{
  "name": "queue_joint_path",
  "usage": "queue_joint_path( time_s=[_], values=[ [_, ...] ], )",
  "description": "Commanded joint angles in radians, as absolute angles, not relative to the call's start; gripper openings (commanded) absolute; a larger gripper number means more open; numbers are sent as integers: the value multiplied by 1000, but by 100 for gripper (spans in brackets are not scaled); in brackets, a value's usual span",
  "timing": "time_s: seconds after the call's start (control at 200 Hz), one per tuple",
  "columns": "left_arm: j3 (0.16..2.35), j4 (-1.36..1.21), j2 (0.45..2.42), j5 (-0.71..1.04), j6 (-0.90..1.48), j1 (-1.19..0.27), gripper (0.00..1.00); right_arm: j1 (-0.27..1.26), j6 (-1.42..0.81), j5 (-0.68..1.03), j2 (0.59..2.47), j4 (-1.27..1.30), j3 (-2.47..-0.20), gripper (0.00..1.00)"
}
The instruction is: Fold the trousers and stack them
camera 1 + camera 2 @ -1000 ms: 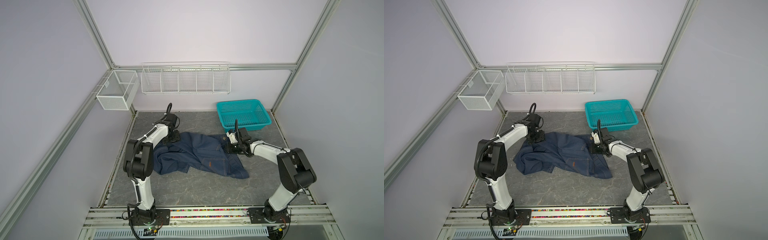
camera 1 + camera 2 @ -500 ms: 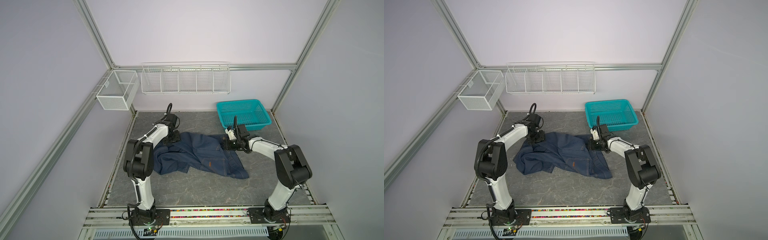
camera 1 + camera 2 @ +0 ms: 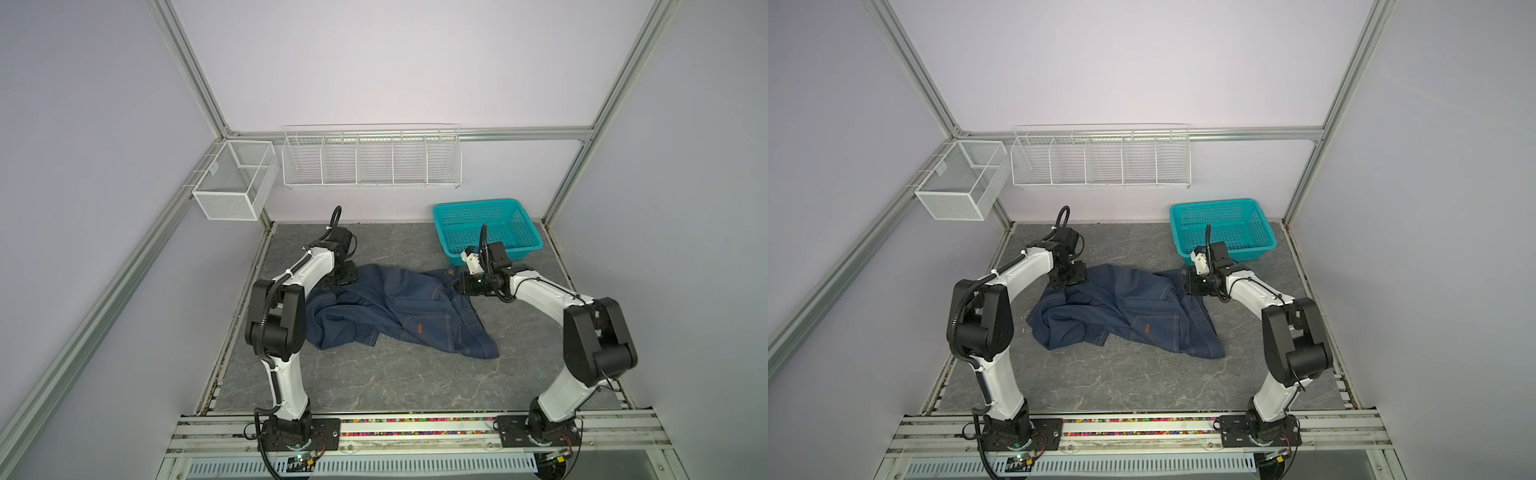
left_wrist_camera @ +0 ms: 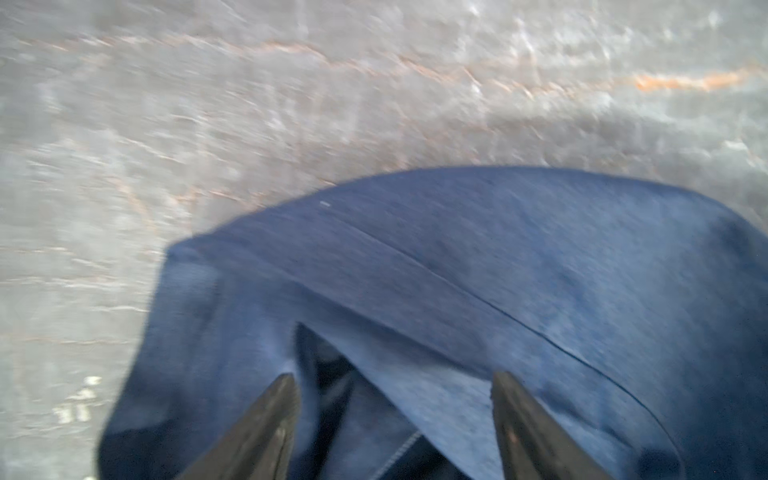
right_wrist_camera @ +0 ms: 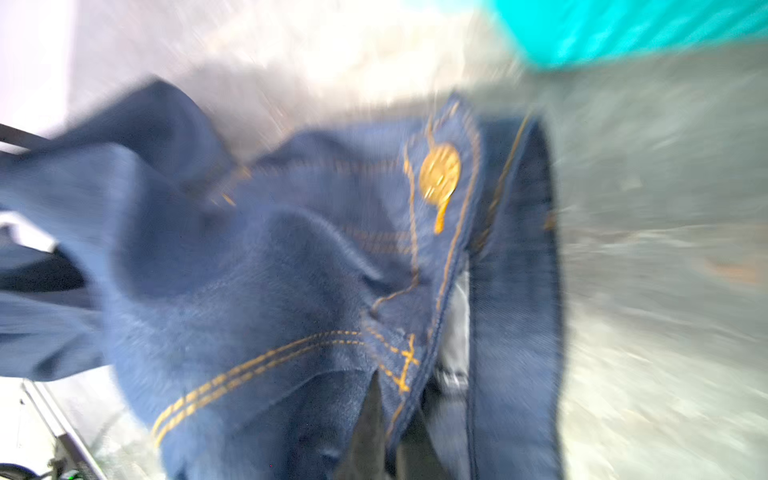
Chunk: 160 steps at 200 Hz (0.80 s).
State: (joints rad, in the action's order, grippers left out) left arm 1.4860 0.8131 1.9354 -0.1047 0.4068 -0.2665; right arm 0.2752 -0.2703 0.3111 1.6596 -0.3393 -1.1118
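Note:
The trousers [image 3: 399, 311], dark navy jeans with a tan patch [image 3: 420, 328], lie crumpled on the grey mat in both top views [image 3: 1129, 307]. My left gripper [image 3: 338, 279] is low over their far left end. In the left wrist view it [image 4: 392, 399] stands open, its dark fingers [image 4: 266, 428] straddling a fold of denim [image 4: 457, 270]. My right gripper [image 3: 461, 284] is at the far right end of the trousers. The right wrist view shows it [image 5: 392, 428] shut on the waistband edge, near the brass button [image 5: 439, 172].
A teal perforated basket [image 3: 476, 204] stands at the back right, just behind my right wrist. A white wire rack [image 3: 372, 156] and a mesh box [image 3: 232, 183] hang on the walls. Metal rails run along the front edge [image 3: 415, 428].
My right gripper has shifted slightly toward the back and closed on the waistband. The left arm has barely moved and stays open.

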Motion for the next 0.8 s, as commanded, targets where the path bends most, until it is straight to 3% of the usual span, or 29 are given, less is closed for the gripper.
queue_joint_path(
  time_s=[0.0, 0.41, 0.795],
  values=[
    [1496, 807, 1913, -118, 411, -221, 74, 248, -239, 334, 1569, -405, -1104, 7],
    [1582, 698, 2040, -60, 581, -181, 71, 212, -244, 335, 1436, -452, -1056, 7],
    [1621, 745, 2115, -34, 581, -178, 48, 155, -225, 348, 1403, -476, -1049, 7]
  ],
)
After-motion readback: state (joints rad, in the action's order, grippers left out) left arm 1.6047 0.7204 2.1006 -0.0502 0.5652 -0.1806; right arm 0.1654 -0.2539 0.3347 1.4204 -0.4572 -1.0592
